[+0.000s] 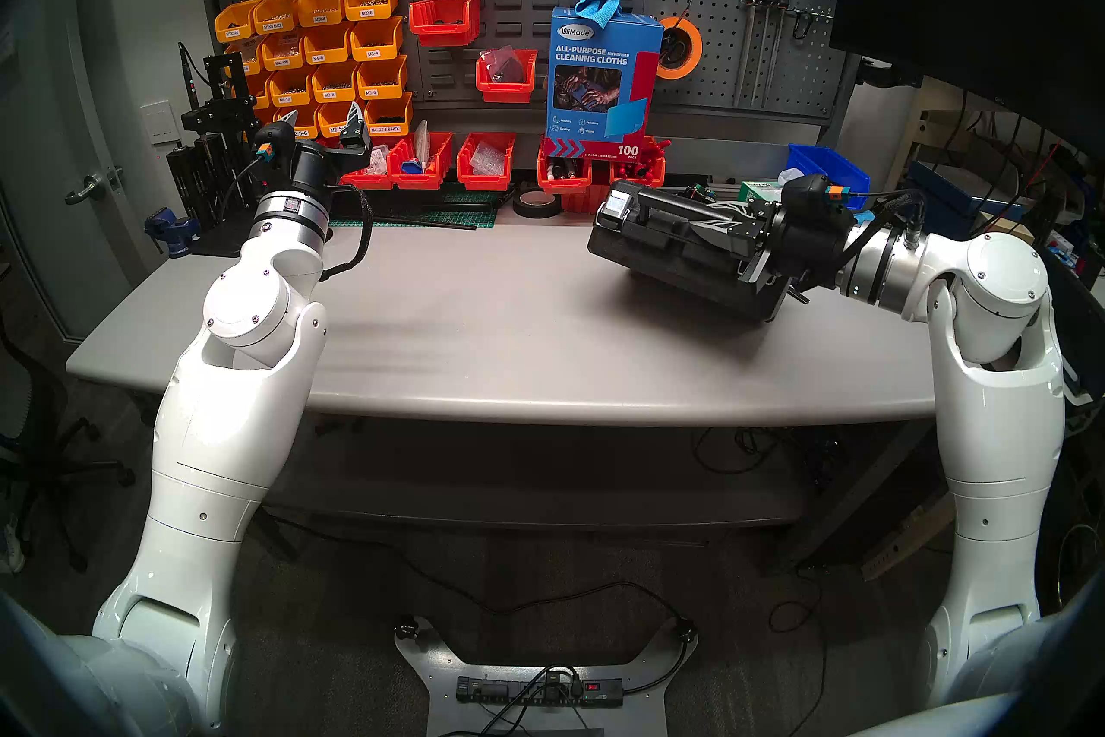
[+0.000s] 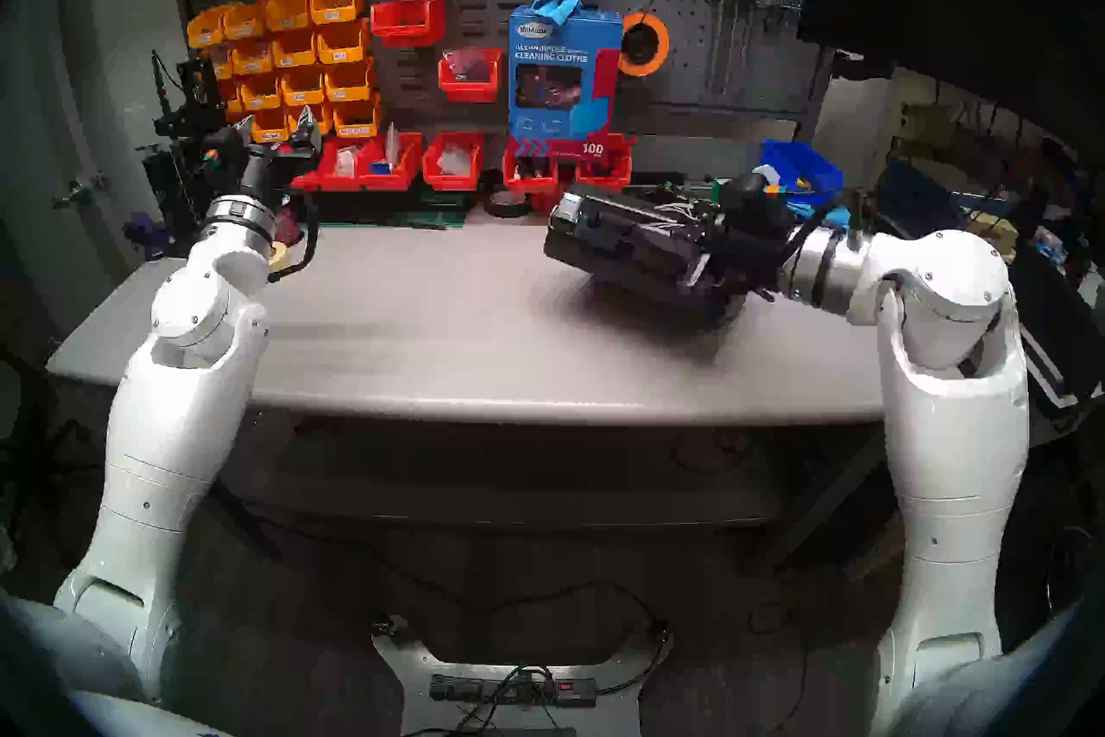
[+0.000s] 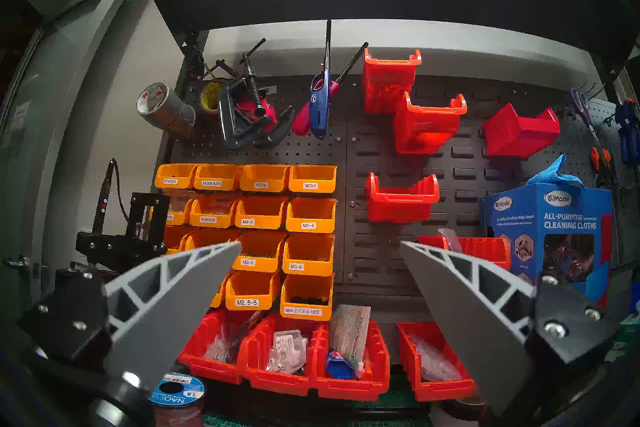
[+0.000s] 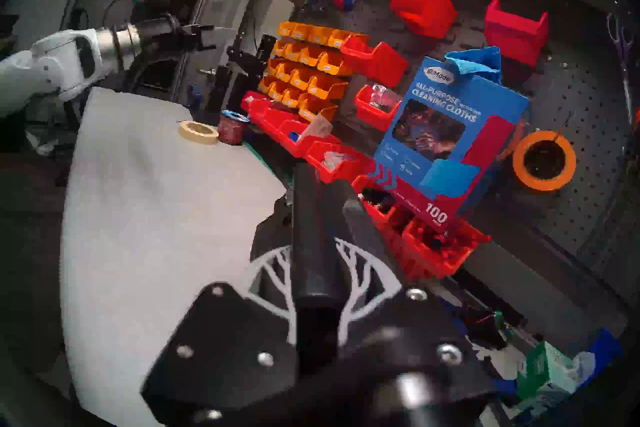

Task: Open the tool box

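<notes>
The black tool box (image 1: 669, 254) is at the table's right, tilted, with its handle side up and a silver latch (image 1: 616, 208) at its far-left end. It also shows in the head right view (image 2: 628, 251). My right gripper (image 1: 720, 220) is shut on the box's black handle (image 4: 311, 225), its white lattice fingers (image 4: 273, 263) on either side of the bar. I cannot tell whether the box's lower corner touches the table (image 1: 478, 311). My left gripper (image 1: 323, 116) is open and empty, raised at the back left and facing the pegboard (image 3: 320, 242).
A blue cleaning-cloth box (image 1: 604, 78) stands on red bins (image 1: 484, 161) along the back edge. A black tape roll (image 1: 535, 206) lies near them, and a masking tape roll (image 4: 198, 131) lies at the back left. A blue bin (image 1: 828, 173) sits behind my right wrist.
</notes>
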Tool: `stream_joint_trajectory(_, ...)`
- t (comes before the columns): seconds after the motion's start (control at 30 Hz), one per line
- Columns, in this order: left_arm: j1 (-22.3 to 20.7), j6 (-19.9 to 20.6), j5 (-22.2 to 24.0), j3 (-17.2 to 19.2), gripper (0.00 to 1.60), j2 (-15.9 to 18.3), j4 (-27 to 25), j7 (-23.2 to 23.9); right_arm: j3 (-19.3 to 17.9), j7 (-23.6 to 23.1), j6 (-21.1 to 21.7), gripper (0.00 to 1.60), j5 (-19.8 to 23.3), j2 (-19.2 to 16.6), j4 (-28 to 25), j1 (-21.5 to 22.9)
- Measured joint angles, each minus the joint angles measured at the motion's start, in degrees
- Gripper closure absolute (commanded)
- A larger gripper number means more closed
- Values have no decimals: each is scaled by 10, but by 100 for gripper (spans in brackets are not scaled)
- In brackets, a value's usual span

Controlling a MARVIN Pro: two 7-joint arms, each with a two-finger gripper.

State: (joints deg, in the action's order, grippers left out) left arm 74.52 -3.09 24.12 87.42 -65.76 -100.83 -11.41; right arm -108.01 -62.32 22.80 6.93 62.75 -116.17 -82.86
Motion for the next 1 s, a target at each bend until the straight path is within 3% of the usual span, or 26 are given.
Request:
stream_joint_trajectory(0.33,0,0,0,0,0,0,0,0,-79,-52,-31,160,13,17,-18,-77)
stream_joint_trajectory(0.6,0,0,0,0,0,0,0,0,-108,-68,-64,160,8,38,-31,-134)
stream_joint_trajectory(0.83,0,0,0,0,0,0,0,0,-107,-50,-94,160,-25,59,-34,-162)
stream_joint_trajectory(1.0,0,0,0,0,0,0,0,0,-85,-2,-114,160,-68,90,-32,-168)
